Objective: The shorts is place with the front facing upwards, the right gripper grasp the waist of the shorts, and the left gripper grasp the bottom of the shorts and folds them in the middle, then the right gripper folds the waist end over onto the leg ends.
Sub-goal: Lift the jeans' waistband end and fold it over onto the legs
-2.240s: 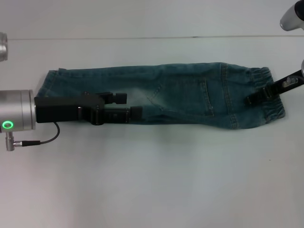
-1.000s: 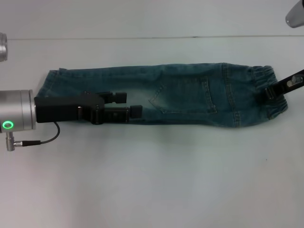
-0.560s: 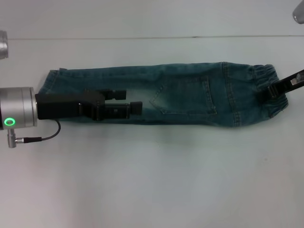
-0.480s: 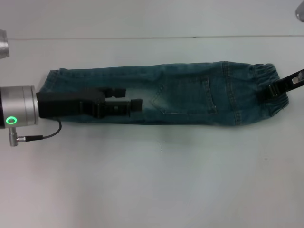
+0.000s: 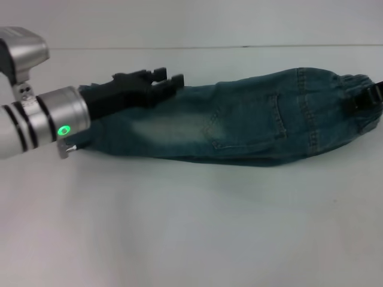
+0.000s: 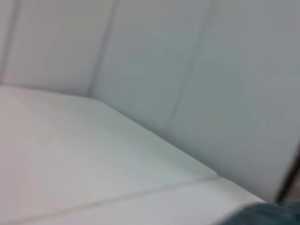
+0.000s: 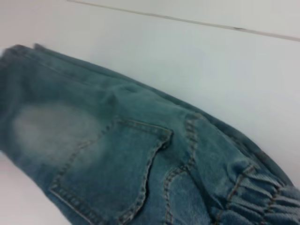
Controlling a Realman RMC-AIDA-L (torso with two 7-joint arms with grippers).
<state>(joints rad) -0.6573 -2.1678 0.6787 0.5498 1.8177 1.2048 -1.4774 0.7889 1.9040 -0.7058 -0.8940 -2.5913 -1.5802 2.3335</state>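
The left claw (image 5: pixel 163 81) is closing over the far edge of the shorts (image 5: pixel 239 122); the right claw (image 5: pixel 368 98) pinches the waist (image 5: pixel 359 89) above the counter (image 5: pixel 191 227).

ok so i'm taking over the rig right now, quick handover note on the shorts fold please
Left gripper: over the far edge of the shorts; it is still closing.
Right gripper: at the waist, at the head view's right edge; it grips the cloth.
Shorts: stretched lengthwise across the white table, already folded in the middle into one narrow strip, a stitched pocket facing up.
Done: the middle fold.
Left: the right gripper carries the waist end over onto the leg ends.
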